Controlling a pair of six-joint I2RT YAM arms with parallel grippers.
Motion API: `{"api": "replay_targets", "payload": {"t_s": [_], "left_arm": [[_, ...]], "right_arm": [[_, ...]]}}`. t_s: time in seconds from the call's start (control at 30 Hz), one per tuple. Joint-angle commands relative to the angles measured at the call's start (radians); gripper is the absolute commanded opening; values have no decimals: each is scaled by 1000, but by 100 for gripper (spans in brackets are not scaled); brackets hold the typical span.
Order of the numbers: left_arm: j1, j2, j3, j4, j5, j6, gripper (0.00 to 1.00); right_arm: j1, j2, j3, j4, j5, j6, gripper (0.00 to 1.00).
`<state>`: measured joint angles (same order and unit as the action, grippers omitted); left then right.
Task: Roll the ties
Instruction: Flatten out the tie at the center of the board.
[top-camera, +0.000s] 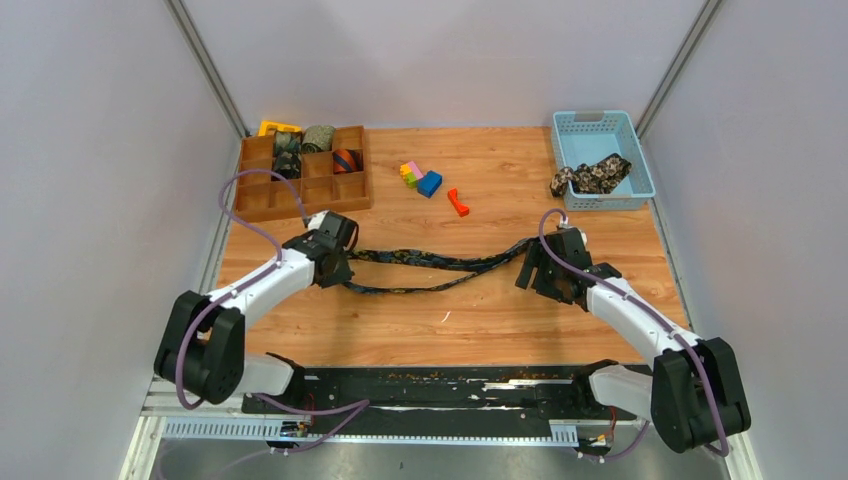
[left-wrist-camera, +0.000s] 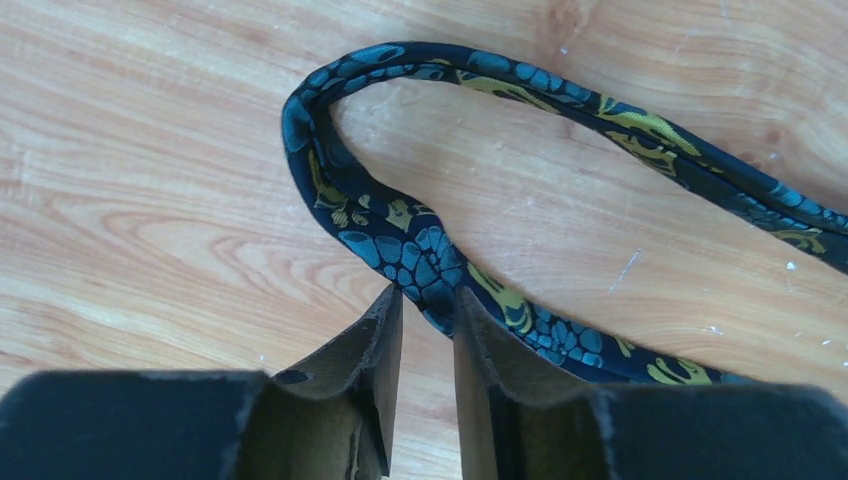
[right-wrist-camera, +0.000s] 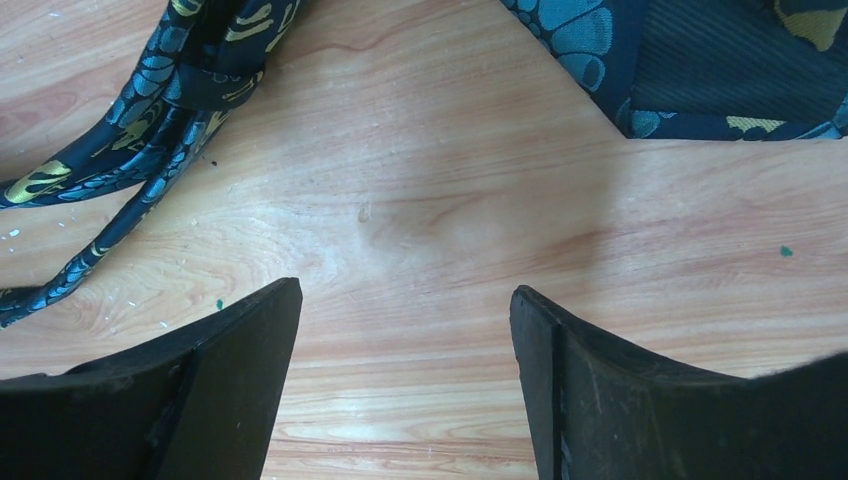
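A navy tie (top-camera: 430, 262) with gold-teal paisley lies folded double across the middle of the table between my two grippers. My left gripper (top-camera: 345, 268) is at its folded left end. In the left wrist view the fold of the tie (left-wrist-camera: 400, 240) loops just past my fingertips, and the left gripper (left-wrist-camera: 428, 300) stands narrowly open with bare wood showing in the gap. My right gripper (top-camera: 527, 272) is at the tie's right end. In the right wrist view it (right-wrist-camera: 405, 295) stands wide open over bare wood, with tie strands (right-wrist-camera: 150, 130) to the left and the wide end (right-wrist-camera: 690, 70) above.
A wooden compartment tray (top-camera: 262, 200) at the back left holds rolled ties (top-camera: 318, 138). A blue basket (top-camera: 640, 170) at the back right holds a black-tan floral tie (top-camera: 590, 177). Coloured blocks (top-camera: 420, 177) and a red piece (top-camera: 458, 202) lie between them.
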<state>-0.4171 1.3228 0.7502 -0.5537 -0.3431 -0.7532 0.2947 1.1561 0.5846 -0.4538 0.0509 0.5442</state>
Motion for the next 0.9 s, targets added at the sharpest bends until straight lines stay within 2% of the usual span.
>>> {"api": "replay_targets", "payload": {"t_s": [0.0,0.13,0.17,0.23,0.33,0.4,0.53,0.67,0.87], "left_arm": [[18,29,120,0,61,127,44],[-41,-163,65,104,9,217,93],[-50,-216,40,145,17,242,99],[-57,-286,10,197,32,276,100],[-65,-293,13,197,72,318,100],[-84,-281,15,182,102,331,100],[-185,-314,-36,185,115,324,93],[-240,-328,-106,199,190,301,82],[-280,-365,-219,262,225,283,78]], "right_arm": [[7,-25,36,25,-32,-45,77],[34,-88,26,43,-105,-123,78],[46,-110,27,44,-107,-140,78],[72,-147,35,53,-126,-167,79],[132,-147,63,88,-164,-194,78],[229,-112,116,85,-118,-227,78],[345,24,247,51,-67,-313,78],[367,159,352,53,-56,-378,78],[382,434,622,-54,-178,-491,77]]}}
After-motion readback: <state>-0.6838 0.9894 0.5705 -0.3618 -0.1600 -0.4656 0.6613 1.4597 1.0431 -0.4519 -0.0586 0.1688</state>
